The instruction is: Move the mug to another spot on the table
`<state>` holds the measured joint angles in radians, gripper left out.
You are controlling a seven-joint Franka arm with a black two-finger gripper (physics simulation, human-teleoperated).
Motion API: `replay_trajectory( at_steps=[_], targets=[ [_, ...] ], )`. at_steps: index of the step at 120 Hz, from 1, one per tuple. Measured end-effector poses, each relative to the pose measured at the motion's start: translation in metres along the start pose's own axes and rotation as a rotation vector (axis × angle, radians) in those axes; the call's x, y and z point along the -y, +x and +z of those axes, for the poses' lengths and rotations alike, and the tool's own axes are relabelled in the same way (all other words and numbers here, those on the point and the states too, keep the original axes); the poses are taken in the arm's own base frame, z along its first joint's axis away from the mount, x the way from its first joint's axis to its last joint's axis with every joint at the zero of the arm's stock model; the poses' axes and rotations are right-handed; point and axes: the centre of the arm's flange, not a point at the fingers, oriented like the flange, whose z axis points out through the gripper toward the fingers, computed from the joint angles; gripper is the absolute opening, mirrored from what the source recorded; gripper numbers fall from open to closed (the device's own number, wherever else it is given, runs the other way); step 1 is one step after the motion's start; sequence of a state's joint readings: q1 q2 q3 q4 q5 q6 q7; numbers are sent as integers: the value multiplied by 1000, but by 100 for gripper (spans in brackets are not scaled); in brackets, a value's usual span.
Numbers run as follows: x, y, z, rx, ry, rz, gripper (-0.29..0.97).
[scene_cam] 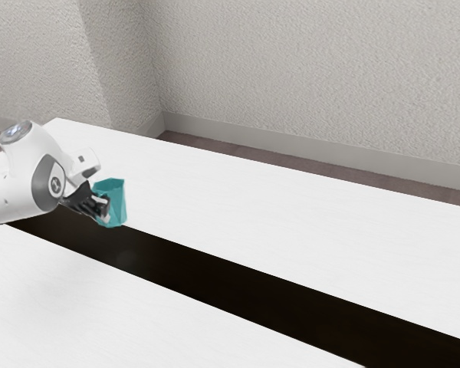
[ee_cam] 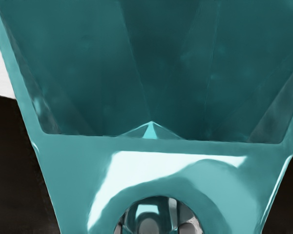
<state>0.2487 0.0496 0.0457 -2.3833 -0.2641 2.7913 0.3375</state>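
Gripper [scene_cam: 100, 206] pinching the teal mug [scene_cam: 113, 199] from its near side. Mug tilted, at the edge of the dark stripe [scene_cam: 253, 295] on the table [scene_cam: 307, 215].

Our arm [scene_cam: 31, 180]: low, reaching in from the exterior view's left.
Our gripper [scene_cam: 100, 205]: angled downward, toward that view's right.

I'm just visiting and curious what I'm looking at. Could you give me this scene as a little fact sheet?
teal mug: angular, tapered, at the black stripe's edge
gripper: shut on the mug, at its handle side
arm: white, entering from the exterior view's left
table: white, the stripe running across it
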Motion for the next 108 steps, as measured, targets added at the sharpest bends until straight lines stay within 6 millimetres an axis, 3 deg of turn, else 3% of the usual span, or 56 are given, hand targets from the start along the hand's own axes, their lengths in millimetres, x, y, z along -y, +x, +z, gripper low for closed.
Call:
replay_trajectory(
  at_steps=[16, 69, 90, 108],
  targets=[
    [-23, -12, 10, 17, -39, -31, -2],
    [-73, -21, 31, 53, -97, -61, -3],
    [-89, -19, 35, 27, -95, -39, -5],
    [-90, -17, 38, -8, -83, -41, -5]
  ],
)
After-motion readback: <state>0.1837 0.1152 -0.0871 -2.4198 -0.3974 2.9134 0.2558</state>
